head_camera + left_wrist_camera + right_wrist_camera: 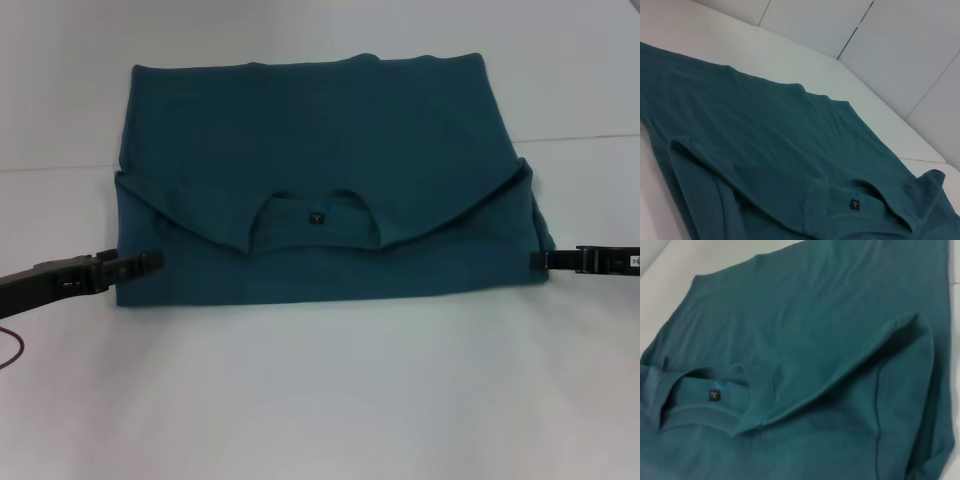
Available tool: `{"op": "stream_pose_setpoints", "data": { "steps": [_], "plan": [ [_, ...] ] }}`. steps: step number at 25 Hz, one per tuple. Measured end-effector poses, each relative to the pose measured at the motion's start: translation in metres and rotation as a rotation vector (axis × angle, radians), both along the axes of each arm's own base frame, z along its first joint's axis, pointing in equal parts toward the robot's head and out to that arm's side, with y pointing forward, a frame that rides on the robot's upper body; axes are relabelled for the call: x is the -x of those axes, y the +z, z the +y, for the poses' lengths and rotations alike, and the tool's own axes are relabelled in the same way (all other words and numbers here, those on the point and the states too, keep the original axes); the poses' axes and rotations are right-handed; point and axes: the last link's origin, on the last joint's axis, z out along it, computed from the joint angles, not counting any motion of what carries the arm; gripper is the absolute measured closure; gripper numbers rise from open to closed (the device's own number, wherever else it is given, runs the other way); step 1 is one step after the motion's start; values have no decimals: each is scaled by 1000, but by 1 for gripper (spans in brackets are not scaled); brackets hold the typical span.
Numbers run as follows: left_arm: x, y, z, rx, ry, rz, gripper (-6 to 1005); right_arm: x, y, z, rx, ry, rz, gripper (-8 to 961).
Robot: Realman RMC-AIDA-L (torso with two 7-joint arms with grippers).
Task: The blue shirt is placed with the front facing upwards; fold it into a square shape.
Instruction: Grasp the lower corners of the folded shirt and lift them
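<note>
The blue shirt [320,140] lies flat on the white table [320,400], its plain front up. Its collar end is folded over toward me, so the round neck with a small dark label [318,216] shows in the middle. My left gripper [152,261] reaches in low from the left and overlaps the shirt's left edge below the folded flap. My right gripper [536,261] comes in from the right, its tip at the shirt's right edge. The left wrist view shows the shirt [765,140] and label [854,204]. The right wrist view shows the folded flap [840,390] and label [714,395].
White table surface surrounds the shirt, with a wide strip between its near edge and me. A thin dark cable [12,350] loops by the left arm at the left border. Pale wall panels [900,45] rise behind the table.
</note>
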Motion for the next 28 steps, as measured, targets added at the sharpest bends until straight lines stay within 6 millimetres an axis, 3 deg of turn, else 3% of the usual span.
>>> {"op": "stream_pose_setpoints", "data": {
  "steps": [28],
  "plan": [
    [1,0,0,-2,3,3,114,15,-33,19,6,7,-34,397]
  ]
}}
